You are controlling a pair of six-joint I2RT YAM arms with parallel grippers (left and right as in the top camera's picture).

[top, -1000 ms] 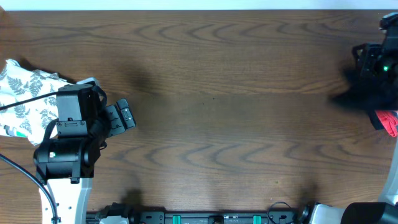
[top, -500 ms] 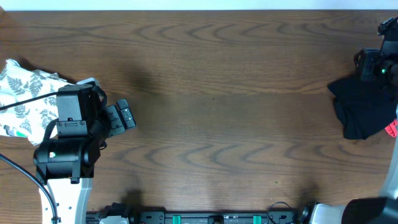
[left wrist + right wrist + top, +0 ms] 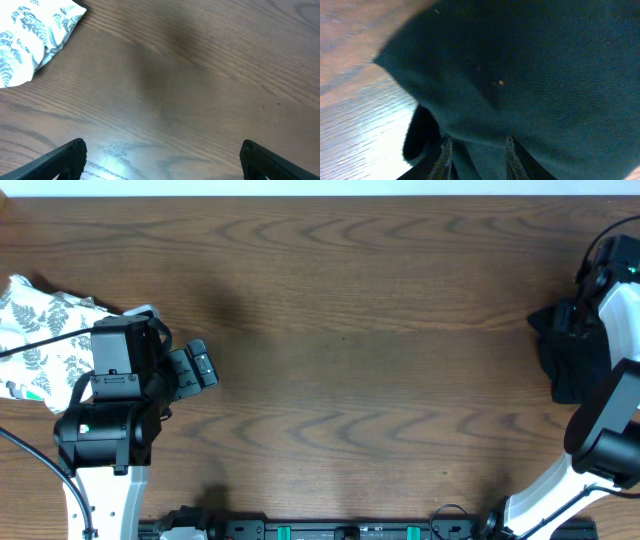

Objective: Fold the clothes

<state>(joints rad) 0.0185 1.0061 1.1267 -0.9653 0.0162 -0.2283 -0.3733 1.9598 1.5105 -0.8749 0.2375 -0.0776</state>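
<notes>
My right claw [image 3: 476, 158] is coming down over the black garment [image 3: 562, 365] at the right edge of the tabletop [image 3: 350, 300], which I judge the fetching step; my left claw [image 3: 162, 154] hangs spread near the left edge; next I should drag the garment inward and flatten it.

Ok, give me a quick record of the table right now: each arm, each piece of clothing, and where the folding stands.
left gripper: open, above bare table, holding nothing
right gripper: part open, above the dark garment, holding nothing
dark garment: crumpled at the right edge, not laid flat
patterned cloth: at the left edge beside the left arm, not gripped
folding: no fold yet visible on the dark garment
</notes>
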